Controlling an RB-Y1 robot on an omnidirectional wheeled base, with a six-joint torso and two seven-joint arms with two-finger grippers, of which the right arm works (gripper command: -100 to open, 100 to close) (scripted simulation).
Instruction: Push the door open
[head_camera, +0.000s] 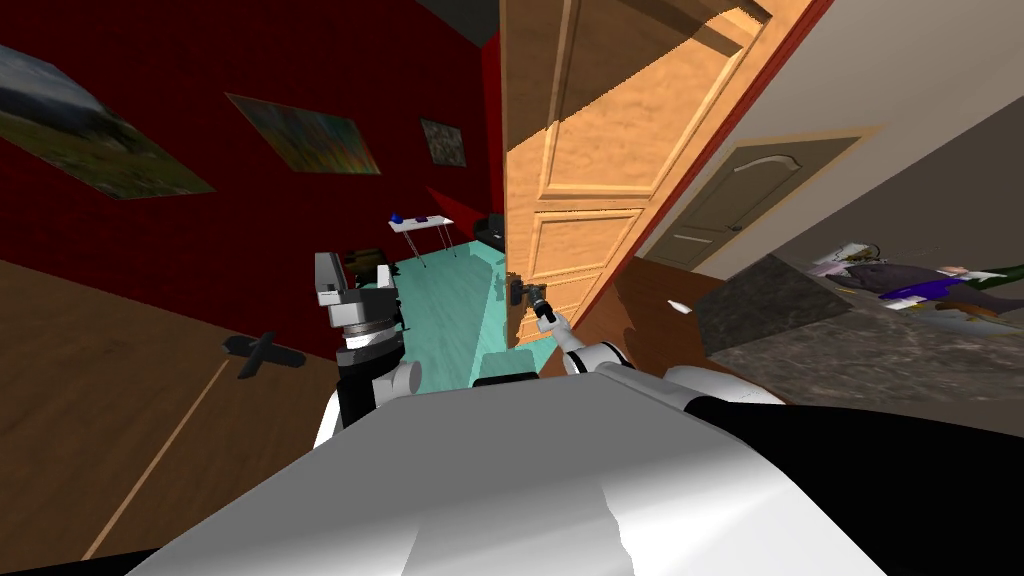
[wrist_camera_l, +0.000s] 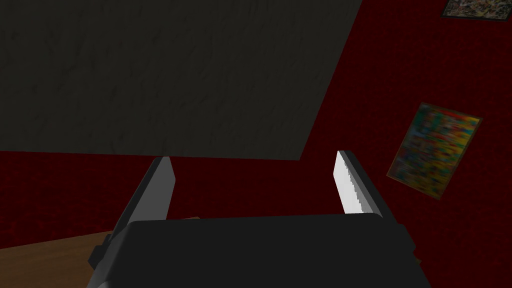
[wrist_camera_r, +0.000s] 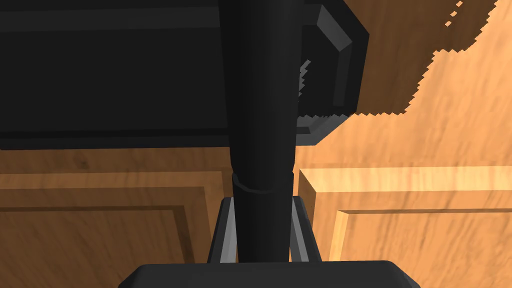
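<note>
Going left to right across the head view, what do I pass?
Left gripper, open → small white table → door handle, clamped by right gripper → grey door → dark countertop.

Door (head_camera: 590, 150): panelled orange wood, ajar; black lever handle (wrist_camera_r: 260, 125) near edge.

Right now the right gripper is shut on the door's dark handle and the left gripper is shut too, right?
No: the left gripper is open; the left wrist view shows its fingers well apart, holding nothing. The right gripper is shut on the dark handle of the wooden door.
</note>
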